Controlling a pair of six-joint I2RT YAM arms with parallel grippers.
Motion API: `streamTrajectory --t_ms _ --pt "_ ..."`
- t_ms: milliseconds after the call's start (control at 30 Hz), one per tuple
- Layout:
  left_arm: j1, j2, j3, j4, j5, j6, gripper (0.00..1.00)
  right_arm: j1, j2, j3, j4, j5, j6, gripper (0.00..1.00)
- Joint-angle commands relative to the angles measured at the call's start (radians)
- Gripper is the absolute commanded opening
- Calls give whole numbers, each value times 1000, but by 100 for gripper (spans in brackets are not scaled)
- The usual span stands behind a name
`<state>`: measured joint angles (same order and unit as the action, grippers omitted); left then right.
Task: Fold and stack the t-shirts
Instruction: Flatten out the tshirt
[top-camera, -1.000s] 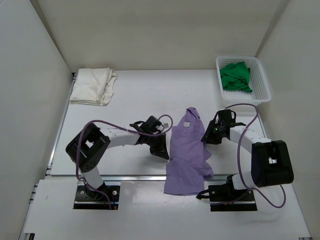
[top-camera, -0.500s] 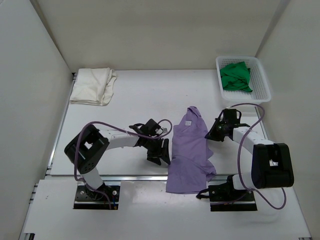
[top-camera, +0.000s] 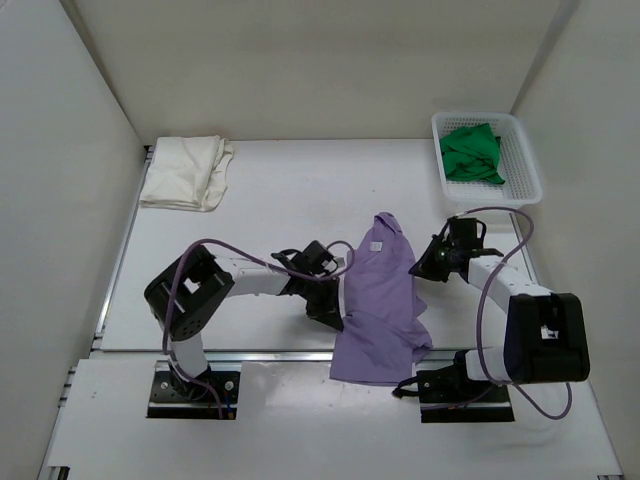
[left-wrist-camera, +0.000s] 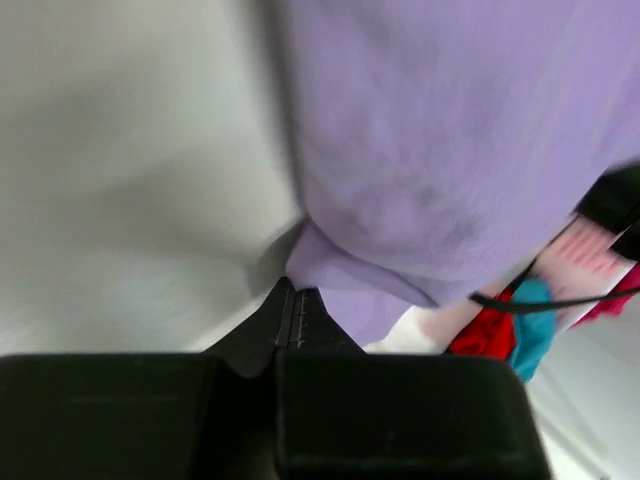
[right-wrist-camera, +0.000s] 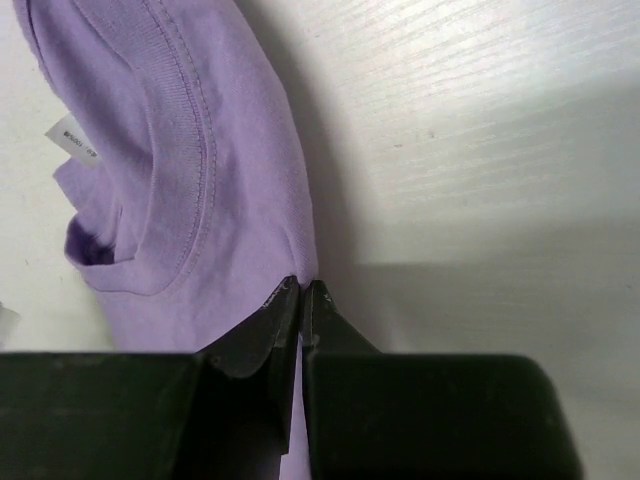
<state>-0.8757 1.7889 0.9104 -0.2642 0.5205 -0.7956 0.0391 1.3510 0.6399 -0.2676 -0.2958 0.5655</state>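
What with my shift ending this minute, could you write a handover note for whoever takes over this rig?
The left tool is shut on the left edge of the lavender t-shirt; the right tool is shut on its right edge beside the collar.
That shirt lies lengthwise, hem over the near edge of the table.
The cream t-shirt sits folded in the far left corner; the green t-shirt is bunched in the basket.
Done: cream. Left: lavender, green, stacking.

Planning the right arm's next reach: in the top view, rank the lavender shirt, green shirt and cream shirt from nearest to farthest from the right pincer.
1. lavender shirt, at the right pincer, which pinches its edge.
2. green shirt, in the basket at the far right.
3. cream shirt, folded in the far left corner.
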Motion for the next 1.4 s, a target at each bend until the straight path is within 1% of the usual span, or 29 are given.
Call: streamTrajectory --t_ms 0,67,167,233,300,367,400,433,500,533,567,600,633,700,733,833,867,933,967,1000,1033,1067,1100,1133,1200,1233,1267,1300,1367 --pt "124 -86 50 -42 -57 36 0 -7 -55 -25 21 -9 11 0" --pt "237 -118 77 -88 -74 61 0 17 -99 -49 -19 -5 10 0" --pt "354 -140 100 -87 -54 62 0 53 -174 -101 -91 12 20 0" --pt "394 -137 149 -147 -114 93 0 64 -213 -121 -129 9 37 0" --pt "487 -112 214 -158 -134 96 0 79 -259 -153 -162 -20 49 0" --pt "558 -76 350 -162 -129 85 0 137 -265 -152 -220 -66 69 0" --pt "584 -45 455 -190 -145 97 0 212 -257 -143 -231 -49 83 0" --pt "589 -16 520 -246 -163 105 0 294 -254 -132 -258 -46 99 1" --pt "578 77 779 -327 -198 154 0 385 -221 -96 -314 -36 109 0" --pt "552 90 838 -383 -214 165 0 424 -216 -51 -362 -31 103 0" --pt "535 128 946 -406 -217 188 0 432 -207 -31 -414 -11 96 0" --pt "511 160 1031 -449 -205 205 0 442 -216 9 -436 6 77 3" --pt "477 174 1067 -476 -201 214 3 440 -220 41 -476 0 64 7" --pt "433 226 1143 -501 -191 230 14 394 -220 102 -539 -20 21 25" --pt "423 253 1169 -527 -174 225 26 371 -217 147 -547 -13 -8 29" --pt "434 329 1243 -602 -163 228 79 306 -185 263 -600 4 -59 45" --pt "423 342 1268 -651 -177 233 87 282 -165 305 -599 6 -78 45" --pt "426 353 1325 -702 -215 260 90 257 -112 381 -582 17 -104 45" --pt "426 336 1306 -699 -256 265 90 248 -78 427 -566 15 -130 43" --pt "431 278 1230 -684 -269 272 91 242 -53 457 -540 9 -137 36" --pt "437 195 1090 -640 -292 268 90 240 -6 499 -509 4 -148 23" --pt "454 111 1005 -560 -290 259 89 228 50 545 -481 -2 -154 15" --pt "475 60 819 -517 -275 234 90 217 81 585 -463 -26 -161 0" --pt "501 -24 642 -438 -243 207 91 216 138 656 -452 -29 -173 0" --pt "544 -107 430 -347 -189 188 91 226 232 740 -417 -19 -205 0" --pt "556 -141 336 -343 -191 199 90 225 290 806 -409 -35 -216 2" --pt "564 -164 300 -357 -185 220 91 231 353 863 -397 -36 -229 6" --pt "564 -174 239 -359 -186 229 92 238 387 892 -397 -40 -240 14" --pt "567 -230 124 -330 -166 225 93 257 514 1019 -407 -51 -266 28"
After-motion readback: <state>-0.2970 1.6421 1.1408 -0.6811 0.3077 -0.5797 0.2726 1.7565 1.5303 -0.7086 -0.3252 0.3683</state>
